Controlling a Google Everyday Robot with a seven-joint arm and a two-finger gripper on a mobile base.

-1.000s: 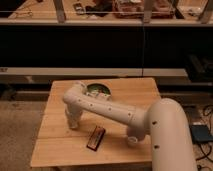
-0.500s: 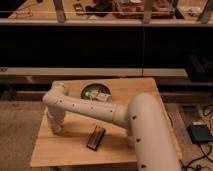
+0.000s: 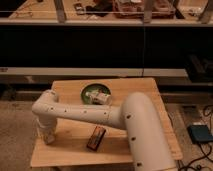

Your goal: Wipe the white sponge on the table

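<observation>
My gripper [image 3: 47, 131] points down at the left edge of the light wooden table [image 3: 125, 145], at the end of the long white arm that reaches in from the lower right. A small off-white block, the white sponge [image 3: 48, 137], sits at its tip, down on the table top. The gripper is shut on the sponge, and the arm's end hides most of it.
A flat dark bar with an orange edge [image 3: 96, 138] lies on the table to the right of the gripper. A green bowl [image 3: 87, 91] at the back of the table holds a white labelled bottle [image 3: 98, 97]. Dark shelving stands behind the table. A blue object [image 3: 201, 134] lies on the floor at right.
The gripper has swept left across the table with the sponge at its tip, from near the middle to the left edge, and a little toward the front. The bar and bowl stayed put.
</observation>
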